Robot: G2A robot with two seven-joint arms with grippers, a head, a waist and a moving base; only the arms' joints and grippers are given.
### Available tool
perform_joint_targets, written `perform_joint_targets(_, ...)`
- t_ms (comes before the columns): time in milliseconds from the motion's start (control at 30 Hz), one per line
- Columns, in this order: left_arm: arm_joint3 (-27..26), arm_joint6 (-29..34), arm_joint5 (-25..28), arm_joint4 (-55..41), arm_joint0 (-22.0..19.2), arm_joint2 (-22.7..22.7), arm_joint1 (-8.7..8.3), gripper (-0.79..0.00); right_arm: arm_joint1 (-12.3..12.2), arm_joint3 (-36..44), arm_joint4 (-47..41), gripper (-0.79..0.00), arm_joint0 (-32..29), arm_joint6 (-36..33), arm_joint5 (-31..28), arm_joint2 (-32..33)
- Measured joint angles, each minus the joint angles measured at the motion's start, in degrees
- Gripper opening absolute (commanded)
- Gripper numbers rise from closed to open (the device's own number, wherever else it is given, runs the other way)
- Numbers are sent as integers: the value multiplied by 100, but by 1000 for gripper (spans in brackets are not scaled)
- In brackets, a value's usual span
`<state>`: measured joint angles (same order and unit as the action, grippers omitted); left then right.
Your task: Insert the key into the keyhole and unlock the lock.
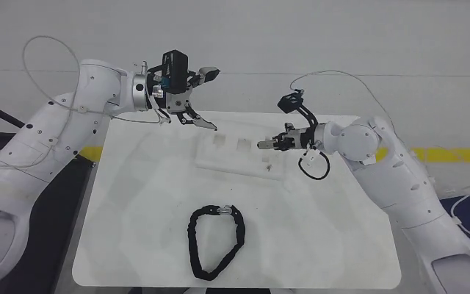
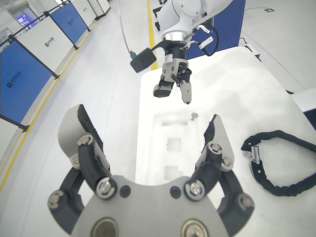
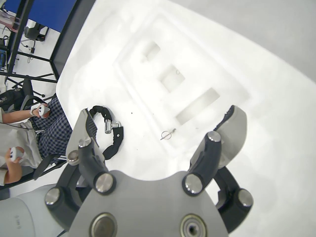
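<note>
**WHITE SHELLS, BLACK LINKAGES**

Glossy white rounded shells are covering the left arm (image 1: 66, 121) and the right arm (image 1: 389, 165), with silver collars ringing the wrists. A thin white cable (image 2: 120, 13) is arching off the right arm to a teal plug on a boxy black wrist camera (image 2: 143, 60), which is riding on a black bracket. A black looped cord (image 2: 217, 41) with white tags is hanging beside it. On the left gripper (image 2: 148, 114) and the right gripper (image 3: 159, 113), a grey metal base plate (image 2: 148, 210) is carrying black linkage bars (image 2: 86, 159), round silver screws (image 2: 103, 187) and pale grey fingers (image 2: 69, 129) lined with black ribbed pads (image 2: 87, 122).
</note>
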<state>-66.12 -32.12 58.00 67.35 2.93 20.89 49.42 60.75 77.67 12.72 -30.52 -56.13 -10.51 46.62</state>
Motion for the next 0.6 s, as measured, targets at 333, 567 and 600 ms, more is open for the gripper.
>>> perform_joint_targets(333,0,0,0,0,0,0,0,0,226,298,478,0,34,-419,2034,-617)
perform_joint_targets(567,0,0,0,0,0,0,0,0,241,370,414,0,-138,-353,2255,-603)
perform_joint_targets(600,0,0,0,0,0,0,0,0,241,369,414,0,-137,-353,2252,-603)
